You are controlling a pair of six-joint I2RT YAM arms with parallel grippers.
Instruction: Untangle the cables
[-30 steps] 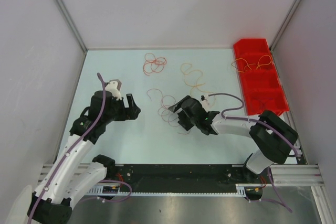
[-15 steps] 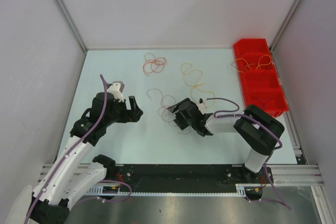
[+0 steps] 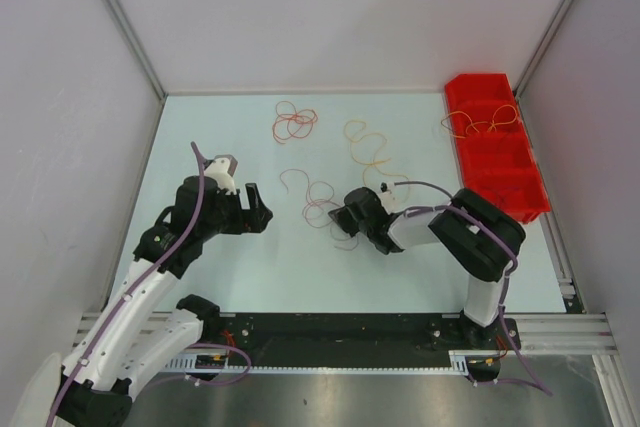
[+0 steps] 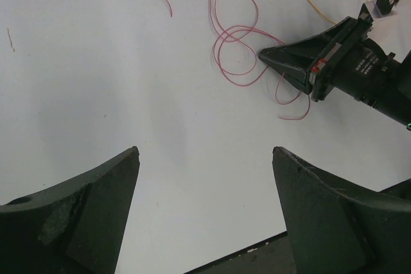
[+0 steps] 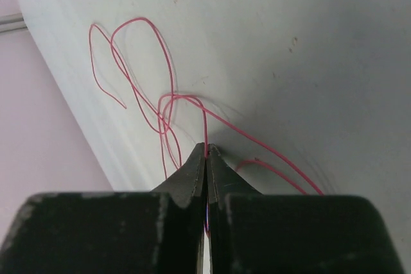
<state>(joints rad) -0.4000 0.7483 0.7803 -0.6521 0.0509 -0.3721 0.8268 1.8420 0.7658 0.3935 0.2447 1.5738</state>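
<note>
Since the right hand [image 3: 336,219] is closed tight on a strand of the pinkish-red cable [image 3: 322,188] at the centre of the overhead view, it looks set to draw that strand out of its loops. The left hand [image 3: 256,209] hovers wide open and empty left of centre, probably to pin the rest to the worktop [image 3: 220,137].

Left gripper [image 3: 258,209] gapes wide; right gripper [image 5: 206,152] is pinched closed, arm folded low.

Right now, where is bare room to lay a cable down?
Bare: the table strip along its near edge, and its far-left corner beside the red cable. Crowded: the middle, where the right gripper pinches the pink cable.
</note>
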